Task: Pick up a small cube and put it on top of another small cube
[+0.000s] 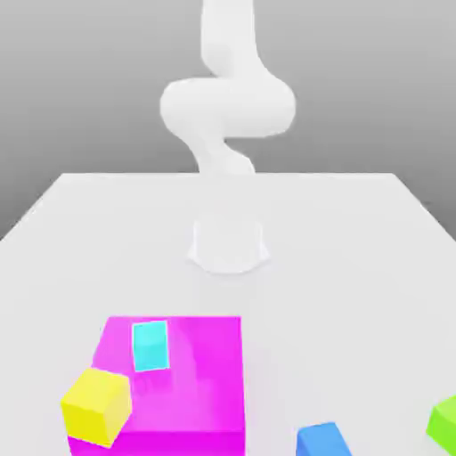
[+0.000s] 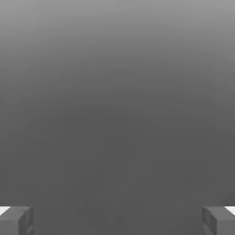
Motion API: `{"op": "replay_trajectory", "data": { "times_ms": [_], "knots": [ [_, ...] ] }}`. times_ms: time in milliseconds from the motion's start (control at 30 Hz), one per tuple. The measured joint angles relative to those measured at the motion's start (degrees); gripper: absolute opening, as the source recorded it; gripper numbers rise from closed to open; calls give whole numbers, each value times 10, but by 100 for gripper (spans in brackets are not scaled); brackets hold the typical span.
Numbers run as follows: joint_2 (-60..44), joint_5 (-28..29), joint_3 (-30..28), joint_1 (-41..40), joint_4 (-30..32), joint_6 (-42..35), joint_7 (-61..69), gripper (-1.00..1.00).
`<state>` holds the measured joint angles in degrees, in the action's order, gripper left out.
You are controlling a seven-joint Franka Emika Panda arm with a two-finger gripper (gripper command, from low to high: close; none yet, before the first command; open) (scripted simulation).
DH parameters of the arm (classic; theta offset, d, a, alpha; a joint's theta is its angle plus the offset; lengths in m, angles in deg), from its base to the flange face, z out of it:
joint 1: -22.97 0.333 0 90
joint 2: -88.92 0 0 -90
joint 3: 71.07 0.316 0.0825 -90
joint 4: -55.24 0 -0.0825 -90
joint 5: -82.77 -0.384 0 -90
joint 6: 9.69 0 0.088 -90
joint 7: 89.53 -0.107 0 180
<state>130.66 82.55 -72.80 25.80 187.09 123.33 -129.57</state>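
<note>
Now we see the gripper (image 2: 117,221) with its jaws wide apart and holding nothing, while the blue cube (image 1: 322,441) and the yellow cube (image 1: 96,406) sit well apart, the blue one on the white table (image 1: 356,267) and the yellow one on the magenta block.

Flat, even sim lighting, no hard shadows. White arm (image 1: 227,107) washes into the pale surface (image 1: 356,267); edges soft. Hand view: dim grey gradient, lighter one side.

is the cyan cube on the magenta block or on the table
On the block. In the exterior view the cyan cube sits on the magenta block's top face, near its far corner on the view's left, well inside the edges.
</note>
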Motion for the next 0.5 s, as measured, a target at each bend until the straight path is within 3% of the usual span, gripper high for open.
{"op": "replay_trajectory", "data": {
  "times_ms": [500],
  "knots": [
    [-246, -47, -92, 145, 4, 74, 374, 0]
  ]
}}
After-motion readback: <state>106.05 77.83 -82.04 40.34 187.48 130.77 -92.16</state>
